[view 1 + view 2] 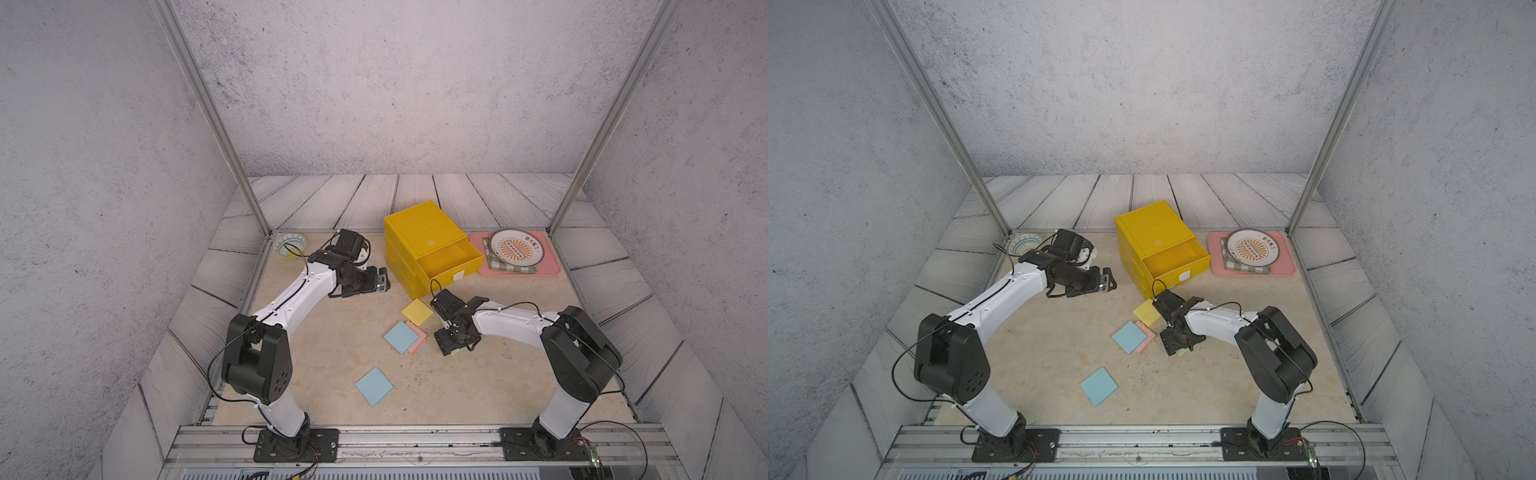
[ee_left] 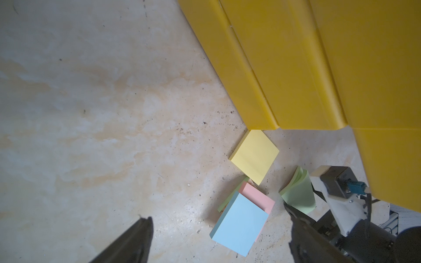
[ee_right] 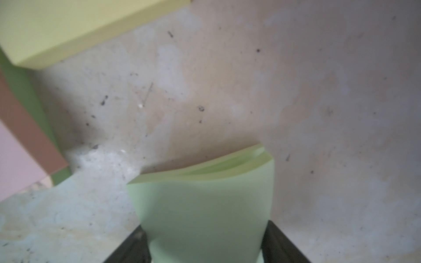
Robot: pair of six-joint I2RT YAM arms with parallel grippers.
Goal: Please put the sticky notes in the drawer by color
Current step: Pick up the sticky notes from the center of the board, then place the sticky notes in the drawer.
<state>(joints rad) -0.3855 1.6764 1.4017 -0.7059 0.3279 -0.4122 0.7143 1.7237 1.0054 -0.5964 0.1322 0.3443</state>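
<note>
The yellow drawer [image 1: 419, 232] box stands at the back with its top drawer [image 1: 451, 259] pulled out. My right gripper [image 1: 451, 347] [image 3: 205, 239] is closing on the light green sticky notes [image 3: 205, 205] [image 2: 298, 193], which bow upward between its fingers. A yellow pad [image 1: 417, 312] lies by the box's front corner. Beside it a light blue pad [image 1: 400, 336] rests on a pink one [image 1: 419, 338], with a green edge [image 2: 230, 195] showing beneath. Another blue pad [image 1: 374, 385] lies nearer the front. My left gripper [image 1: 384, 279] [image 2: 217, 213] hangs open left of the box, holding nothing.
A pink tray [image 1: 552, 266] at the back right carries a checked cloth [image 1: 498, 266] and a plate [image 1: 515, 248]. A small patterned bowl [image 1: 289, 245] sits at the back left. Metal frame posts [image 1: 257, 216] rise at the back corners.
</note>
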